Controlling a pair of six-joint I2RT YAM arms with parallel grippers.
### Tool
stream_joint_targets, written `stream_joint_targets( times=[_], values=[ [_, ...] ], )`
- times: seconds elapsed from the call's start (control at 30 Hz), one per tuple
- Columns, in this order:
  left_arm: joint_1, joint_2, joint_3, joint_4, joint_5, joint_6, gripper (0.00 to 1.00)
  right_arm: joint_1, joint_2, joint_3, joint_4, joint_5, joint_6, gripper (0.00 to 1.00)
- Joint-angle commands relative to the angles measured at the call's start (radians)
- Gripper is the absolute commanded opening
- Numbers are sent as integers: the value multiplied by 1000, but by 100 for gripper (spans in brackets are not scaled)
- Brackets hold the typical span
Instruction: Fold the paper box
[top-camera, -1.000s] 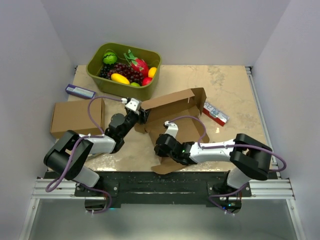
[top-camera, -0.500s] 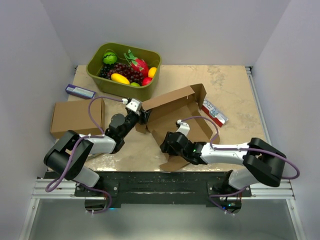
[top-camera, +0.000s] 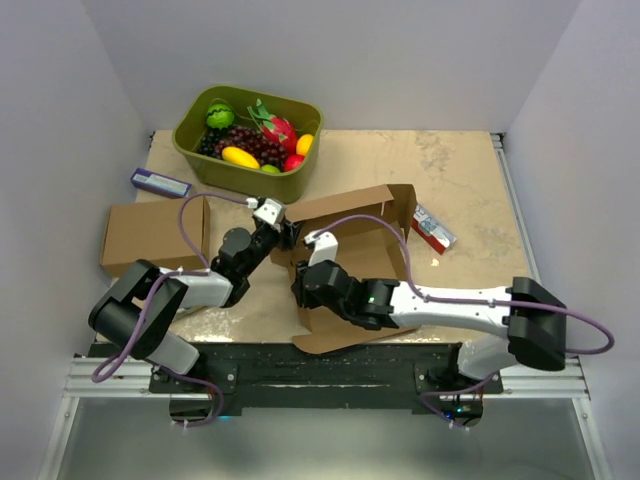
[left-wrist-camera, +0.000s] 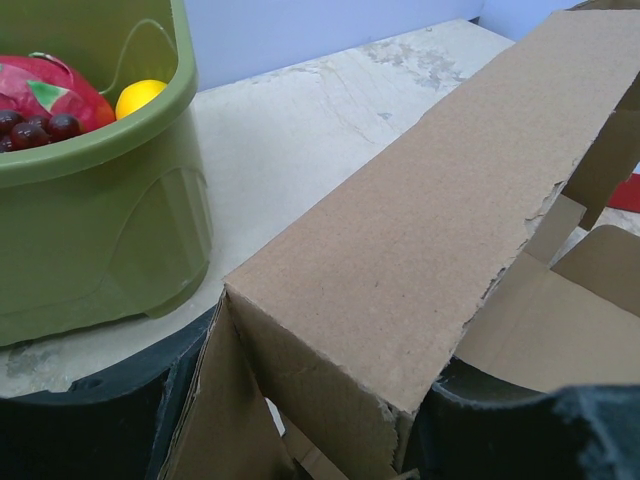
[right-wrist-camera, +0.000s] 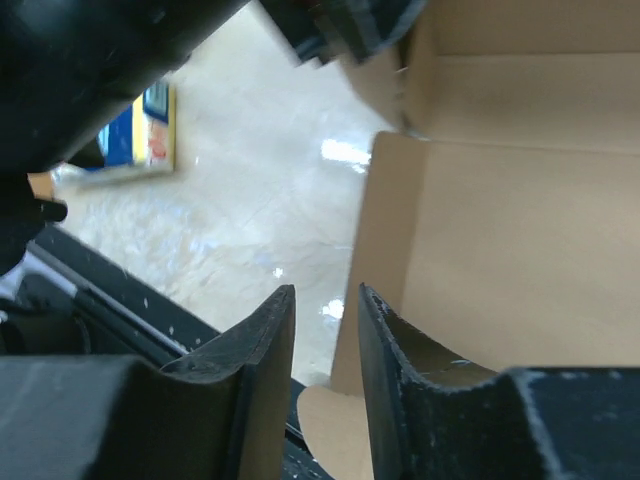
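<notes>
Top view first: the paper box (top-camera: 372, 262), a plain brown die-cut cardboard mailer, lies half-formed in the middle of the scuffed beige table (top-camera: 450, 170), just on the near side of the green plastic tub (top-camera: 245, 182) of fruit. Its long back wall stands up at a tilt, the floor panel lies flat, and a loose flap reaches toward the near edge by the arm bases.

The left gripper (top-camera: 284, 232) is at the box's back left corner, and its wrist camera shows it plainly. The folded cardboard wall runs right between the two dark fingers (left-wrist-camera: 95, 420) and fills the gap, so the jaws are clamped on that wall at a middling spread.

Over to the right arm, stretched across the front of the box, well above the table. The right gripper (right-wrist-camera: 325, 300) sits above the left edge of the floor panel, its fingers only a narrow slit apart. Through that slit I see table and the cardboard's edge below, with nothing pinched between the pads.

Off to the left, well apart, there's a second, closed brown cardboard box (top-camera: 152, 232), with a small blue carton (top-camera: 160, 183) behind it. A red-and-white packet (top-camera: 432, 228) lies just beside the mailer's right end.
</notes>
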Motion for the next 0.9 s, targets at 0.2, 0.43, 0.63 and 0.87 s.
stream_joint_targets(
  times=[0.2,0.43,0.63,0.87],
  values=[
    [-2,2,1,31,1,24,28,61,259,154,92,-244,-158,27],
    [-2,-1,-3,29,0,24,28,58,284,157,-51,-115,-104,22],
    [-1,-2,-2,31,1,24,28,33,258,111,-65,-94,-72,15],
    [-2,-4,-3,31,2,27,27,7,230,66,-66,-84,-38,11]
  ],
)
